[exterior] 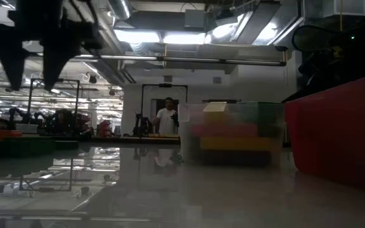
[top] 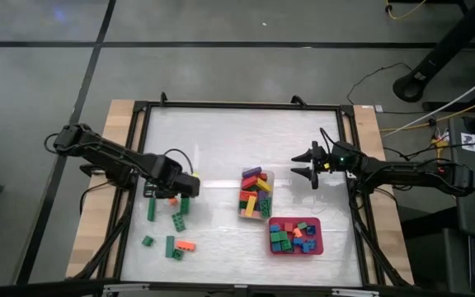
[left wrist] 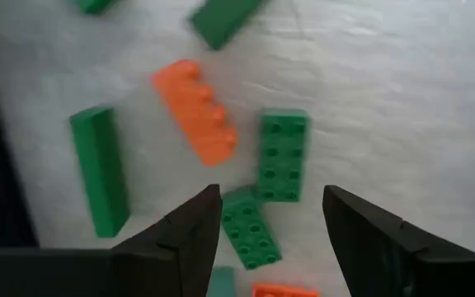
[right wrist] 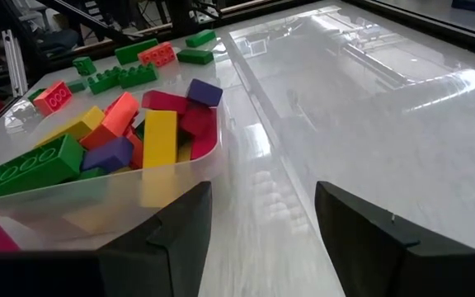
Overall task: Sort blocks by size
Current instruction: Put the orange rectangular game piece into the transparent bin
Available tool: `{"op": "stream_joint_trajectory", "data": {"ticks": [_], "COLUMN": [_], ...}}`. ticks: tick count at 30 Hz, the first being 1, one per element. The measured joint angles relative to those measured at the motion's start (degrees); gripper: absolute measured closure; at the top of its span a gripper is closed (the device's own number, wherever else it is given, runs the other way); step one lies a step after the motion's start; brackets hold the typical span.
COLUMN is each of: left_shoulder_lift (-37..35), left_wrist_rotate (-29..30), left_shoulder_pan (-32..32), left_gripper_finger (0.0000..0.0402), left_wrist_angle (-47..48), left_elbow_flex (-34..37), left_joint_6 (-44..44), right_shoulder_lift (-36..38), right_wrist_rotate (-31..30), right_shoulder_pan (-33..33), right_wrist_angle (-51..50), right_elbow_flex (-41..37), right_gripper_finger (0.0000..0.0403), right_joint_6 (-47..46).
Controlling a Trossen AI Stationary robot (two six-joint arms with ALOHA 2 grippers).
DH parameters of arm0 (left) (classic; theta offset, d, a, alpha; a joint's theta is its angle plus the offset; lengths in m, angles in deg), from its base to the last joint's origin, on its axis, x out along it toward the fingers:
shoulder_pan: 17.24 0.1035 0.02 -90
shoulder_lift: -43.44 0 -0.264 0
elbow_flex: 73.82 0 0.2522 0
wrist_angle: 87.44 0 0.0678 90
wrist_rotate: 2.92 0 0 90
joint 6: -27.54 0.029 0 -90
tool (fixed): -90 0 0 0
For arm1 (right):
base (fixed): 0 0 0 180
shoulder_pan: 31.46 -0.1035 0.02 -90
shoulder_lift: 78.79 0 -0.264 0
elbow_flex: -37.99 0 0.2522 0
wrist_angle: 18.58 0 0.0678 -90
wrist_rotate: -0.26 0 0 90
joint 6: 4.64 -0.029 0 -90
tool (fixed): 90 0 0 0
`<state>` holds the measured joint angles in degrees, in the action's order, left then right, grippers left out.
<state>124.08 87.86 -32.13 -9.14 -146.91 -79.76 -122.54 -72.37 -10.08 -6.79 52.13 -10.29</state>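
Note:
Several loose blocks lie flat on the table's near left: an orange bar (left wrist: 195,111), a long green bar (left wrist: 99,169), a green brick (left wrist: 283,155) and another green one (left wrist: 250,227). My left gripper (left wrist: 270,198) (top: 184,191) hangs open above them, pointing down, clear of them all. A clear tub (top: 256,194) holds longer blocks and a red tray (top: 296,236) holds short ones. My right gripper (top: 308,163) (right wrist: 262,194) waits open and almost level, to the right of the tub.
More green blocks (top: 170,246) and an orange one (top: 186,245) lie nearer the front edge. A black frame (top: 138,148) rims the white work surface. Between the loose blocks and the tub is bare surface (top: 217,206). A person (exterior: 167,118) stands far off in the room.

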Motion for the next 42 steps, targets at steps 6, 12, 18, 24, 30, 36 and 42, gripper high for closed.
{"op": "stream_joint_trajectory", "data": {"ticks": [6,12,18,24,30,36,42], "left_shoulder_lift": [0.0,0.0,0.0,0.0,-0.1,-0.6,-1.7], "left_wrist_rotate": [0.0,0.0,0.0,0.0,0.2,3.6,9.9], "left_shoulder_pan": [-0.8,-0.8,-0.8,-0.7,-0.7,-0.7,0.3], "left_gripper_finger": [0.0201,0.0201,0.0201,0.0207,0.0292,0.0329,0.0329], "left_wrist_angle": [-1.1,-3.0,-7.2,-16.1,-21.0,-22.3,-24.3], "left_elbow_flex": [3.7,9.1,14.1,20.1,22.2,22.1,18.1], "left_joint_6": [-6.3,-9.4,-11.1,-9.7,-3.7,-1.7,4.0], "right_shoulder_lift": [0.0,0.0,0.0,0.0,0.0,0.0,0.0], "right_wrist_rotate": [0.0,0.0,0.0,0.0,0.0,0.0,0.0], "right_shoulder_pan": [0.0,0.0,0.0,0.0,0.0,0.0,0.0], "right_wrist_angle": [0.0,0.0,0.0,0.0,0.0,0.0,0.1], "right_elbow_flex": [0.0,0.0,0.0,0.0,0.0,0.0,0.0], "right_gripper_finger": [0.0189,0.0189,0.0189,0.0189,0.0189,0.0189,0.0189], "right_joint_6": [0.0,0.0,0.0,0.0,0.0,0.0,0.0]}}
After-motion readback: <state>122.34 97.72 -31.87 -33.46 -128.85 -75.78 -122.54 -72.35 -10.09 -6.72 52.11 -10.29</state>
